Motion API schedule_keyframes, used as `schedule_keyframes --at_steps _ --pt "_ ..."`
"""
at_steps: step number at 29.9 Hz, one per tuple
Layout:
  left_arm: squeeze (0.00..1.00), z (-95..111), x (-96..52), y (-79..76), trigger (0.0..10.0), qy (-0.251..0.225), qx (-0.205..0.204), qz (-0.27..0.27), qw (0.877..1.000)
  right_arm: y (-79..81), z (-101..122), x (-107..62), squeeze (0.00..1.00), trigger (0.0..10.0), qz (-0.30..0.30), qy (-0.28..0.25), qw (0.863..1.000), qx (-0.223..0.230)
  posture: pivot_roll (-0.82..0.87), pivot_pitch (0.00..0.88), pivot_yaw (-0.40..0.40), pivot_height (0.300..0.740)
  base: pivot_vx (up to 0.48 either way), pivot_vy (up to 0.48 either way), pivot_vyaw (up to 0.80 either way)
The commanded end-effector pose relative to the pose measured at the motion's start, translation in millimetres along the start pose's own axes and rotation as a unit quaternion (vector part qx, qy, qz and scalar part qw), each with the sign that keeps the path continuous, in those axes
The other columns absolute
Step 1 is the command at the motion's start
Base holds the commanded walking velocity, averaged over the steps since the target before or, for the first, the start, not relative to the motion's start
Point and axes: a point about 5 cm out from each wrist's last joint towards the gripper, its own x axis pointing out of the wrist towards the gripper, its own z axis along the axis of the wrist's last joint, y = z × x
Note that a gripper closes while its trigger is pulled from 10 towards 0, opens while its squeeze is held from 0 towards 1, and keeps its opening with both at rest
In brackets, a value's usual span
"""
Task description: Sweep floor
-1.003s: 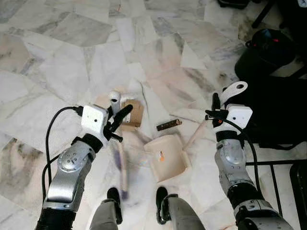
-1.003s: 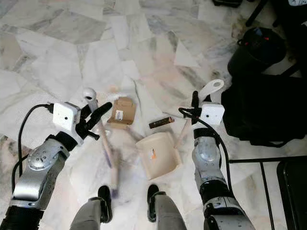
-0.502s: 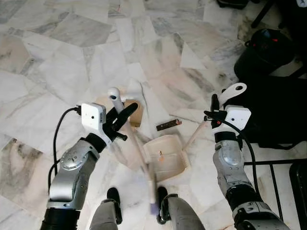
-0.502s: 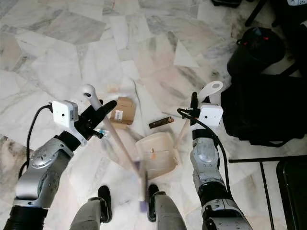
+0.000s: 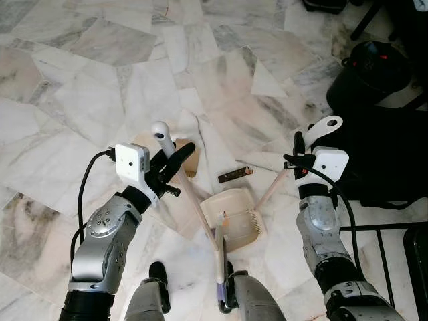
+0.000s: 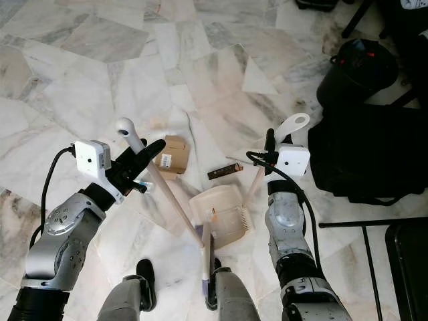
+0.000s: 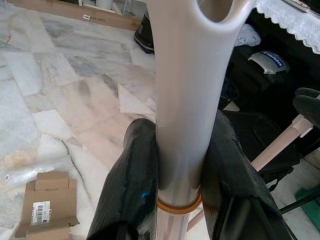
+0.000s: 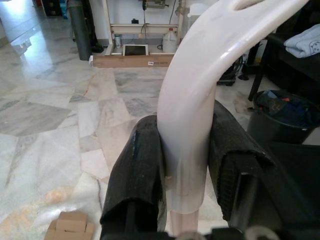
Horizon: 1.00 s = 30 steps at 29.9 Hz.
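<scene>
Now the broom (image 5: 194,204) is finishing a stroke: a second ago its head was lying well to the left of the dustpan (image 5: 234,217), half a second ago it was passing the pan's near-left corner, and at this moment its bristle end is resting right at the pan's mouth, beside the robot's feet. The left tool (image 5: 167,167) is pinching the broom's handle, both black fingers (image 7: 135,180) pressing its pale shaft. The right tool (image 5: 299,160) is clamping the dustpan's long handle (image 8: 195,125) and holding the pan flat on the marble floor (image 5: 100,80). That suggests one sweep is being delivered into the pan. Beyond the dustpan, a flattened cardboard box (image 6: 170,155) and a dark wrapper (image 5: 235,174) are still lying unswept, so more strokes look necessary.
</scene>
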Motion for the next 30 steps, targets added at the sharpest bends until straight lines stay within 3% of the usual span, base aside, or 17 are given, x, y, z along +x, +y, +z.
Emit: schedule_keyframes --at_steps 1,12,13,15,20,30 --pt "0.0 -2 -1.6 -2.8 10.0 0.003 -0.012 -0.003 1.0 -5.6 -31 -20.5 0.0 10.0 -0.007 0.082 0.997 -0.01 0.0 0.438 -0.091 0.74 0.0 0.0 0.0" --pt "0.0 -1 -1.0 -2.1 10.0 -0.002 -0.021 0.001 1.0 -5.0 -30 -19.5 0.0 10.0 -0.007 0.082 0.997 -0.01 0.0 0.433 -0.09 0.74 0.0 0.0 0.0" --pt "0.0 39 0.4 -16.9 10.0 -0.064 0.064 0.01 0.996 7.0 -3 6.6 0.0 10.0 -0.016 0.04 0.999 0.003 0.01 0.056 -0.045 0.74 0.0 0.0 0.0" --pt "0.0 50 -3.1 -21.8 10.0 -0.085 0.113 0.019 0.99 12.2 8 15.7 0.0 10.0 -0.019 0.023 1.0 0.009 0.01 0.046 -0.042 0.74 0.0 0.0 0.0" --pt "0.0 38 -11.1 -12.6 10.0 -0.071 0.129 0.054 0.988 8.7 3 12.5 0.0 10.0 -0.025 0.033 0.999 0.005 0.0 0.037 -0.04 0.74 0.0 0.0 0.0" --pt "0.0 52 -13.6 -8.5 10.0 -0.096 0.152 0.099 0.979 10.1 6 9.5 0.0 10.0 -0.027 0.029 0.999 0.008 0.01 0.006 -0.029 0.74 0.0 0.0 0.0"
